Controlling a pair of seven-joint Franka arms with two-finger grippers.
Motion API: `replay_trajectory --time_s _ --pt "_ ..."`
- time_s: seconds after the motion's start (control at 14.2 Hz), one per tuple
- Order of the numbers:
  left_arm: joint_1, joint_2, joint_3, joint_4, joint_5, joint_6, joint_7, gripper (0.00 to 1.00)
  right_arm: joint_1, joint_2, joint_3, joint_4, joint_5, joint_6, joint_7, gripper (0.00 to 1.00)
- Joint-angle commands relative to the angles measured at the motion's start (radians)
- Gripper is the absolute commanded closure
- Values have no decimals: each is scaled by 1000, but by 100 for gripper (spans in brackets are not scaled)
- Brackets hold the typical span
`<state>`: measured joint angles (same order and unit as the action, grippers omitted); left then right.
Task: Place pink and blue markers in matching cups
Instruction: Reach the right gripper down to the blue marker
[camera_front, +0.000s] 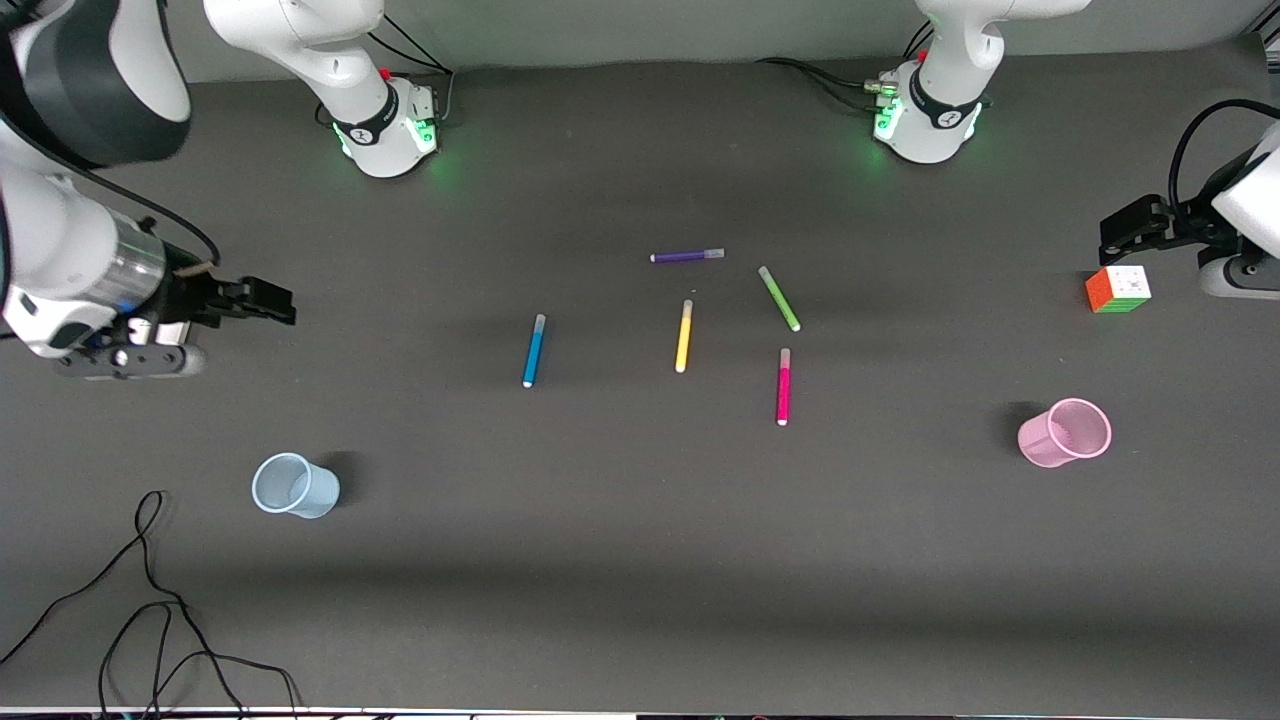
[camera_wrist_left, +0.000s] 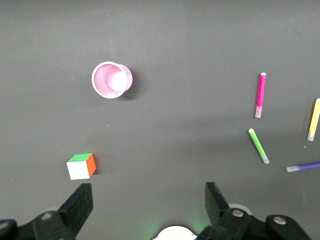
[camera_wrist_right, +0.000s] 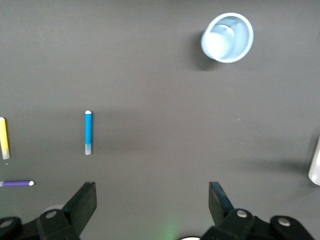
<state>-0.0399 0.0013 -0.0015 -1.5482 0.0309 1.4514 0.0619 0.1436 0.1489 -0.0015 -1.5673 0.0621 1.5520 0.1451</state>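
The right gripper (camera_front: 285, 302) is wide open and nothing stands between it and the blue marker (camera_front: 534, 350). Around this marker the table (camera_front: 640, 560) is bare, the yellow pen (camera_front: 684, 336) well apart. The pink marker (camera_front: 783, 386) has the green pen (camera_front: 779, 298) near its cap end. Near the open left gripper (camera_front: 1105, 235) sits a cube (camera_front: 1118, 289).

The dark grey table (camera_front: 640, 580) carries five pens near its middle: a purple pen (camera_front: 687, 256) nearest the robots' edge, a green pen (camera_front: 779, 298) beside it, then a yellow pen (camera_front: 684, 336), the blue marker (camera_front: 534, 350) and the pink marker (camera_front: 784, 386); none touch. The light blue cup (camera_front: 295, 485) stands toward the right arm's end, the light pink cup (camera_front: 1065, 432) toward the left arm's end. A colour cube (camera_front: 1118, 289) sits by that end's edge. A black cable (camera_front: 150, 600) loops at the front corner on the right arm's end
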Motion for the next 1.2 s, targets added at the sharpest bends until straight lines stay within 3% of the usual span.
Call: replay_trajectory --time_s 0.0,0.28,0.56,0.78,1.13 --pt "0 -4 3 5 -11 -11 15 0 65 208 0 192 66 -36 88 1" --pt "2 -4 3 5 -11 -13 15 0 171 516 0 331 139 -35 166 1" --pt "3 -3 3 5 -11 -11 15 0 189 707 15 351 179 -21 146 1" --pt "2 -3 3 5 -11 -11 15 0 189 779 44 351 179 6 151 1" --pt "2 -3 3 5 -11 -13 16 0 217 796 74 340 177 7 160 1"
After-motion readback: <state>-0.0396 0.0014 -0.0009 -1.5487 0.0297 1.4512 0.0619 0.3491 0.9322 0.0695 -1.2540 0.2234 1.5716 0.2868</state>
